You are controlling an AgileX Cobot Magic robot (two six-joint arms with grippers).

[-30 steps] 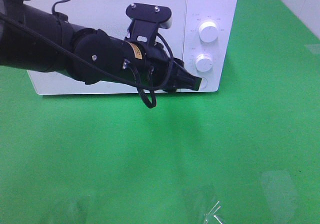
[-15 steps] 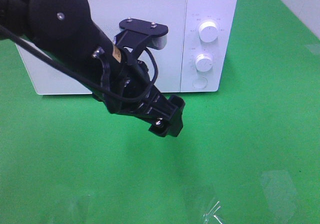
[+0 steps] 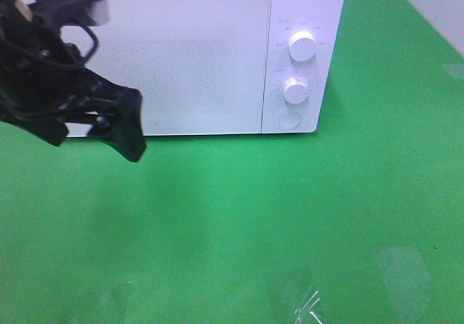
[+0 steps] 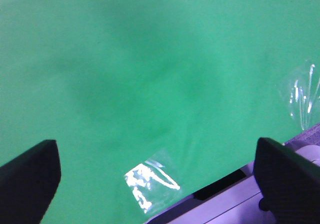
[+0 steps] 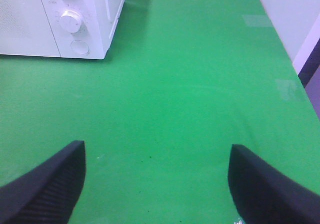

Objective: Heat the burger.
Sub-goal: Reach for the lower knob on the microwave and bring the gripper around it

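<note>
The burger is not in any view. A white microwave (image 3: 188,56) stands at the back of the green table with its door closed; its control corner shows in the right wrist view (image 5: 95,13). It has two round knobs (image 3: 302,45) and a round button (image 3: 290,119) below them. My left gripper (image 3: 90,128) hangs open and empty in front of the microwave's left end. In the left wrist view the left gripper (image 4: 159,176) is wide open over bare green cloth. My right gripper (image 5: 157,181) is open and empty over the cloth, right of the microwave.
Clear tape patches (image 3: 308,306) shine on the cloth near the front edge. The table's edge (image 4: 240,204) shows in the left wrist view. A pale wall (image 5: 290,18) borders the table on the right.
My left arm has swung from the microwave's control panel down and far to the left, away from the button. The microwave door stays closed.
</note>
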